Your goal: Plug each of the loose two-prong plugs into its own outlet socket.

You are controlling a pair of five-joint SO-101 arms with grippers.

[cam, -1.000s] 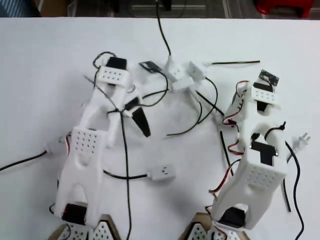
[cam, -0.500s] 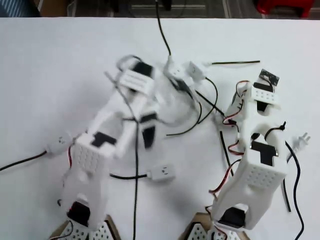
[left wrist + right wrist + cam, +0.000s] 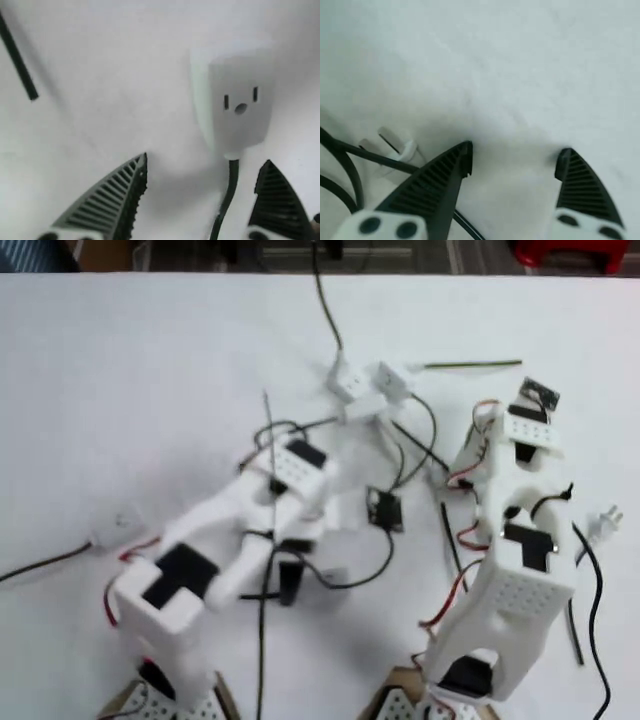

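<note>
Currently the outlet socket (image 3: 240,105) is seen just ahead of the left gripper (image 3: 205,160), whose jaws are spread wide. Nothing is grasped yet; closure around the socket is needed next. The right gripper (image 3: 516,147), also open, is placed near a two-prong plug (image 3: 390,142).

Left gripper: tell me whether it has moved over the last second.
Yes. The left gripper has swung away from the white socket cluster at the far side, toward the table's near edge, to the lone socket.
</note>
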